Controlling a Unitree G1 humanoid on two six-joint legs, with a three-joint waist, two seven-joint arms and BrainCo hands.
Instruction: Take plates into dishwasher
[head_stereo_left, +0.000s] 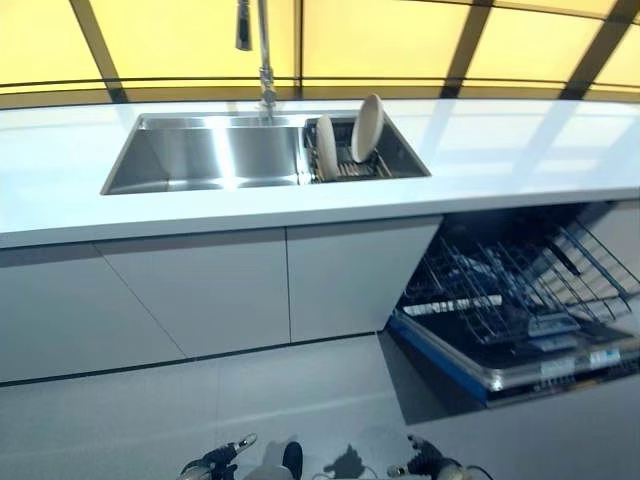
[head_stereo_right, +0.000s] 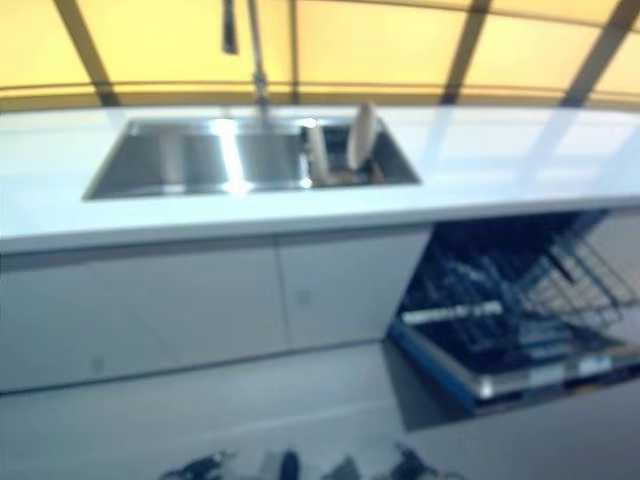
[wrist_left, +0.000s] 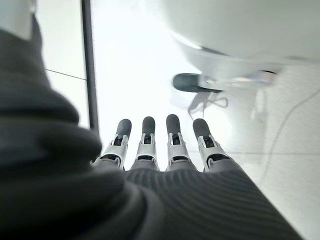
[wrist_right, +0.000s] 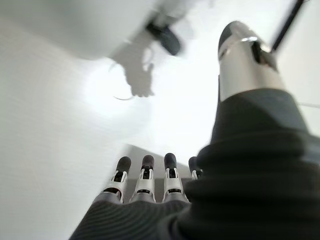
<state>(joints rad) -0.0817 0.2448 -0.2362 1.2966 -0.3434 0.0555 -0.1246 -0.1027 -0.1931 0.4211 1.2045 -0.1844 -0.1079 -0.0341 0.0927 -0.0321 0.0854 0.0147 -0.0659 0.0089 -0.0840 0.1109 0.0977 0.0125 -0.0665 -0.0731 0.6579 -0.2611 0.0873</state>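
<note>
Two cream plates (head_stereo_left: 366, 127) (head_stereo_left: 326, 146) stand on edge in a dark rack (head_stereo_left: 350, 168) at the right end of the steel sink (head_stereo_left: 200, 155). The dishwasher (head_stereo_left: 520, 300) is open below the counter at the right, its wire rack pulled out over the lowered door. My left hand (head_stereo_left: 215, 462) and right hand (head_stereo_left: 425, 462) hang low near the floor, far from the plates. In the left wrist view the left hand's fingers (wrist_left: 172, 137) are straight and empty. In the right wrist view the right hand's fingers (wrist_right: 145, 175) are straight and empty.
A white counter (head_stereo_left: 520, 140) runs across the view, with a tall faucet (head_stereo_left: 262, 50) behind the sink. White cabinet doors (head_stereo_left: 200, 290) stand under the counter. Grey floor (head_stereo_left: 250, 400) lies between me and the cabinets. The dishwasher door (head_stereo_left: 500, 372) juts out at the right.
</note>
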